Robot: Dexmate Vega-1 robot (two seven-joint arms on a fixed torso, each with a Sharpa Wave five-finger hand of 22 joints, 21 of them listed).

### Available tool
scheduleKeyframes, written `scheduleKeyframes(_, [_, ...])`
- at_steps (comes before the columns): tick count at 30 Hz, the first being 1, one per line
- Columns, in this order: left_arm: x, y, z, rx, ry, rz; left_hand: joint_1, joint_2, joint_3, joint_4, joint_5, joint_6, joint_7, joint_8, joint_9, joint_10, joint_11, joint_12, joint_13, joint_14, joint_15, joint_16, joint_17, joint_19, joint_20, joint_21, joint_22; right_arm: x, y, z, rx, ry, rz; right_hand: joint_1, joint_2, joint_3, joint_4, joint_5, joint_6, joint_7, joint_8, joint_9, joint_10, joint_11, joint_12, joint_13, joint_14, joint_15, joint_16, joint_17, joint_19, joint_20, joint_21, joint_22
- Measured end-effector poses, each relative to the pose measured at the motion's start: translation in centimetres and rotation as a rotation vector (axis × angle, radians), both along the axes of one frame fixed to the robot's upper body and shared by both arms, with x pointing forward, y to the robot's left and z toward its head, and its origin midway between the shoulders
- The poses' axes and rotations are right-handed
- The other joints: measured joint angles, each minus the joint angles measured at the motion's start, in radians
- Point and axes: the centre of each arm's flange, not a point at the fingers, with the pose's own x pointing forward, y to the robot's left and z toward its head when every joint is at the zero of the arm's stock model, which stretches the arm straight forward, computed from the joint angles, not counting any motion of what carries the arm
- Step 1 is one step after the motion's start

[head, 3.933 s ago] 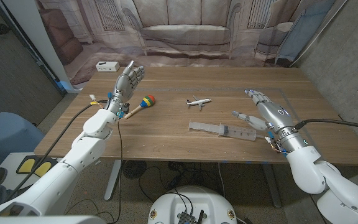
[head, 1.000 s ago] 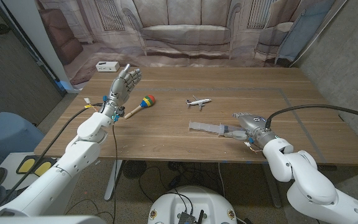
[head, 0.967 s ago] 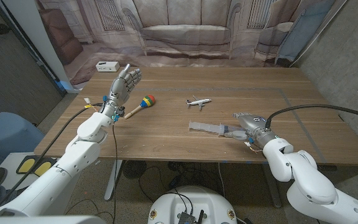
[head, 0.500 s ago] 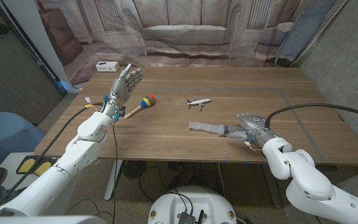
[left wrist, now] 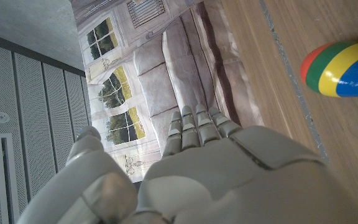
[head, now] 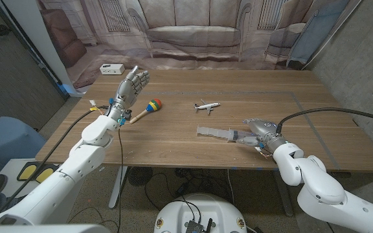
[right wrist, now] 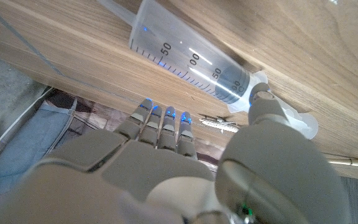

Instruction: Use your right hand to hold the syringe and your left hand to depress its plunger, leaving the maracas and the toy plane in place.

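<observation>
The clear syringe [head: 225,134] lies on the wooden table [head: 173,147], plunger end toward picture left. My right hand [head: 259,129] sits low over the barrel's right end. In the right wrist view my right hand [right wrist: 166,168] has straight fingers beside the syringe [right wrist: 191,62], and the thumb [right wrist: 269,109] touches its flange. My left hand [head: 132,84] is raised at the far left with fingers spread, holding nothing. The striped maraca [head: 149,107] lies just right of it and also shows as the maraca [left wrist: 337,68] past my left hand [left wrist: 229,168]. The toy plane [head: 206,106] sits mid-table.
A small white box [head: 111,68] stands at the table's far left corner. A backdrop printed with a sofa hangs behind the table. Cables trail from both wrists, one across the table's right side.
Since the earliest frame my right hand has dropped from open air right of the syringe down onto its barrel end. Over the last second it barely shifted. The left hand stays put.
</observation>
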Motion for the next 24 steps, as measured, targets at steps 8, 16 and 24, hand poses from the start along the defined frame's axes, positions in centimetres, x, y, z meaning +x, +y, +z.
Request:
scheduleKeyframes(8, [0.2, 0.1, -0.1, -0.002, 0.003, 0.003, 0.0, 0.0, 0.0, 0.0, 0.0, 0.0, 0.0, 0.0, 0.0, 0.0, 0.0, 0.0, 0.0, 0.0, 0.0, 0.0, 0.0, 0.0, 0.0, 0.0, 0.0, 0.6, -0.1, -0.3, 0.019, 0.02, 0.0, 0.004, -0.004, 0.002, -0.002, 0.0, 0.0, 0.0, 0.0, -0.002, 0.0, 0.0, 0.0, 0.0, 0.0, 0.0, 0.0, 0.0, 0.034, 0.016, 0.015, 0.0])
scheduleKeyframes(16, [0.3, 0.2, -0.1, -0.006, 0.006, 0.006, 0.0, 0.0, 0.0, 0.0, 0.0, 0.0, 0.0, 0.0, 0.0, 0.0, 0.0, 0.0, 0.0, 0.0, 0.0, 0.0, 0.0, 0.005, 0.005, 0.0, 0.0, 1.3, -0.3, -0.5, 0.031, 0.04, 0.003, 0.023, -0.006, 0.007, -0.007, 0.0, 0.0, 0.0, 0.0, -0.003, 0.0, 0.0, 0.0, 0.0, 0.0, 0.0, 0.0, -0.001, 0.059, 0.016, 0.022, 0.0])
scheduleKeyframes(24, [0.2, 0.3, -0.2, -0.01, 0.006, 0.009, 0.0, 0.0, 0.0, 0.0, 0.0, 0.0, 0.0, 0.0, 0.0, 0.0, 0.0, 0.0, 0.0, 0.0, 0.0, 0.0, 0.0, 0.005, 0.005, 0.0, 0.0, 1.5, -0.1, -1.2, 0.058, 0.076, 0.022, 0.048, -0.007, 0.011, -0.011, 0.0, 0.007, 0.007, 0.0, -0.003, 0.0, 0.0, 0.0, 0.0, 0.013, 0.006, 0.0, -0.003, 0.105, 0.018, 0.035, 0.0])
